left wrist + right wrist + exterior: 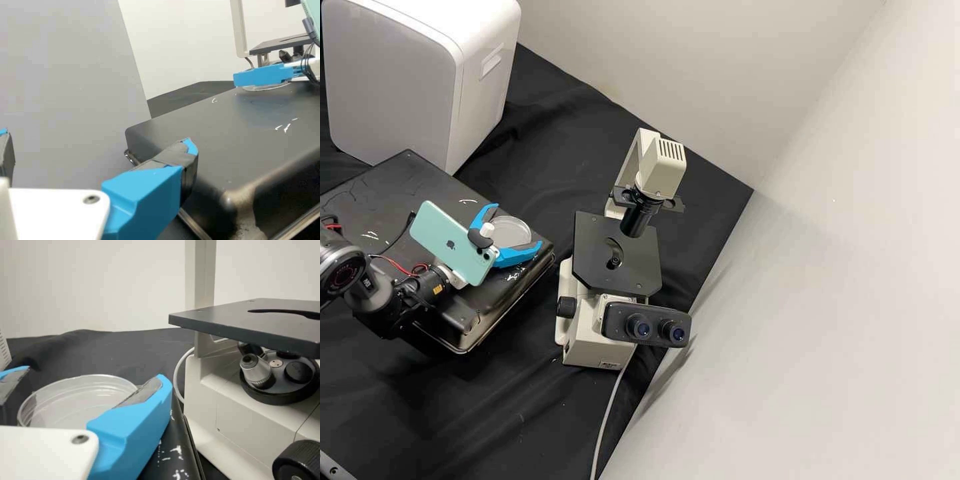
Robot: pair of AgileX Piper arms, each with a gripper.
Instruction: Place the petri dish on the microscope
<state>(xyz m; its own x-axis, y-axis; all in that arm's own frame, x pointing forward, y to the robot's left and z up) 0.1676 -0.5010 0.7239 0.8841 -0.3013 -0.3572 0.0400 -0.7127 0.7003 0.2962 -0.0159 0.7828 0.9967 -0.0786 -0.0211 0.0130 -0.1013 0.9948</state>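
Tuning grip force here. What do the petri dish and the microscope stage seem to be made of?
The petri dish looks like clear glossy plastic, possibly glass; the black platform shows through it and its thin rim catches light. The microscope stage: probably metal with a matte black coating; a thin, flat plate with crisp edges and no glare, though hard plastic cannot be excluded.

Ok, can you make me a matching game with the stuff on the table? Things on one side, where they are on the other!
Things:
1. petri dish
2. white box
3. eyepieces

Places:
A. at the back of the bench, behind the black tray
B. on the near end of the microscope
C. lying on the black tray

Pairs: 1-C, 2-A, 3-B.
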